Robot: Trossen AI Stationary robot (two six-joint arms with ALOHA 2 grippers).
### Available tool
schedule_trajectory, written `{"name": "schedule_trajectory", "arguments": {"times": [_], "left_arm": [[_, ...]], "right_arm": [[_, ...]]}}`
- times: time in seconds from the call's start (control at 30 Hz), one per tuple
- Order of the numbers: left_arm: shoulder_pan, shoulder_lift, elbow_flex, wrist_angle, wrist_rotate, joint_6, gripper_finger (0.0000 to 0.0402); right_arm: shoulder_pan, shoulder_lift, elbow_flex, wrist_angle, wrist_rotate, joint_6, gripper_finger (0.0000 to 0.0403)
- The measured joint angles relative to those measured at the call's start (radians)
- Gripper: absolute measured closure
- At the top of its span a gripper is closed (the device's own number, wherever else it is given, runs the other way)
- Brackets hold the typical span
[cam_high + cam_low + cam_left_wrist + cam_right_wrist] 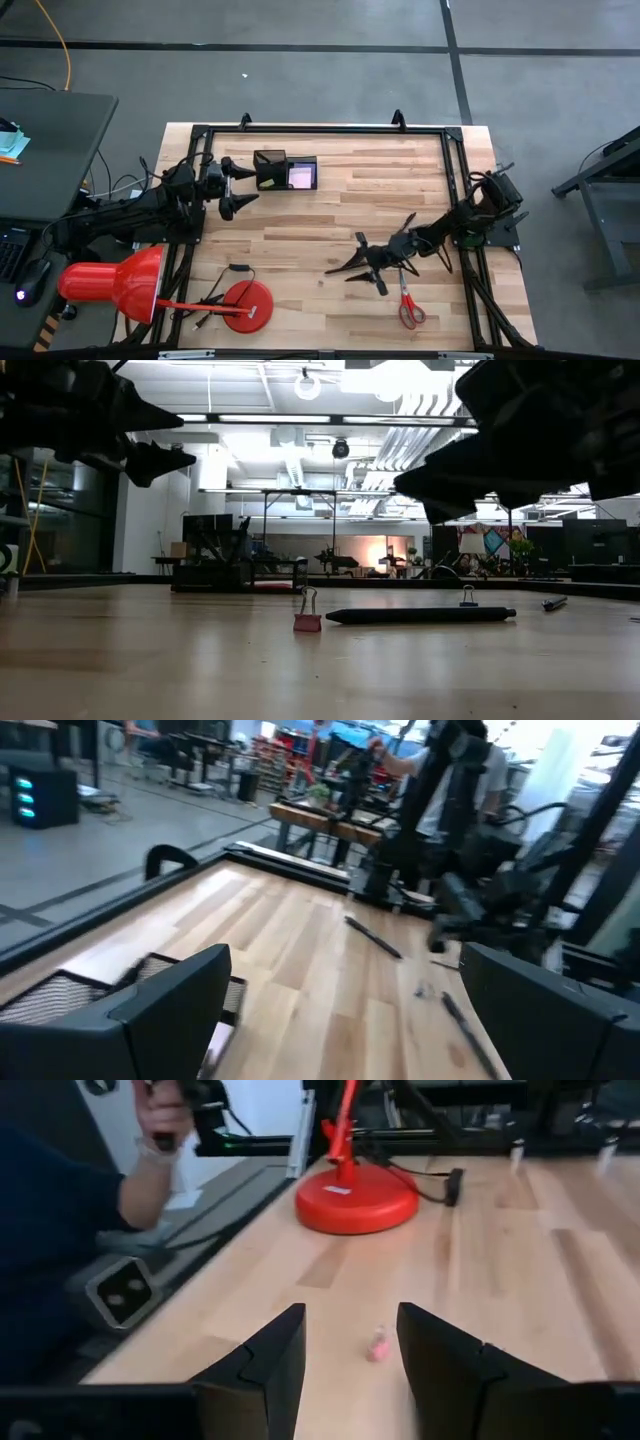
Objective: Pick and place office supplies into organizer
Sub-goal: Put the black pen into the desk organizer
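The black two-compartment organizer (285,171) stands near the table's far edge, and a purple pad (302,177) shows in its right compartment. My left gripper (253,185) hangs open just left of it; the organizer's mesh wall (60,998) shows beside its finger. My right gripper (345,256) is open above the table's right half. In the right wrist view a small pink binder clip (379,1345) stands on the wood between and beyond the fingers of this gripper (350,1342), untouched. The red-handled scissors (408,306) lie flat near the near right edge. A black pen (420,615) lies next to the clip (307,620).
The red desk lamp (110,283) with its round base (248,305) and cord fills the near left corner. A second clip (467,598) and another pen (555,603) lie farther back. A person's hand (160,1120) shows beyond the table's near edge.
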Motion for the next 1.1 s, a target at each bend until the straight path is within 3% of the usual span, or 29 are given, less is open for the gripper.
{"name": "schedule_trajectory", "arguments": {"times": [0.13, 0.23, 0.37, 0.53, 0.8, 1.1], "left_arm": [[0.0, 0.002, 0.0, 0.0, -0.044, 0.003, 0.0021], [0.0, 0.002, 0.0, 0.004, -0.032, -0.005, 0.0021], [0.0, 0.019, 0.0, 0.046, 0.062, -0.009, 0.0021], [-0.001, 0.073, 0.0, 0.122, 0.16, -0.017, 0.0021], [-0.125, 0.191, 0.0, 0.279, 0.118, -0.002, 0.0021], [-0.246, 0.322, 0.0, 0.452, 0.042, 0.051, 0.0021]], "right_arm": [[0.019, 0.0, 0.0, -0.028, 0.001, 0.065, 0.0249], [0.023, 0.001, 0.0, -0.12, 0.066, 0.075, 0.0249], [0.029, 0.002, 0.0, -0.245, 0.182, 0.125, 0.0253], [0.048, 0.002, 0.0, -0.262, 0.214, 0.116, 0.0254], [0.055, 0.002, 0.0, -0.405, 0.268, 0.183, 0.0266], [0.073, 0.002, 0.0, -0.442, 0.337, 0.172, 0.0289]]}}
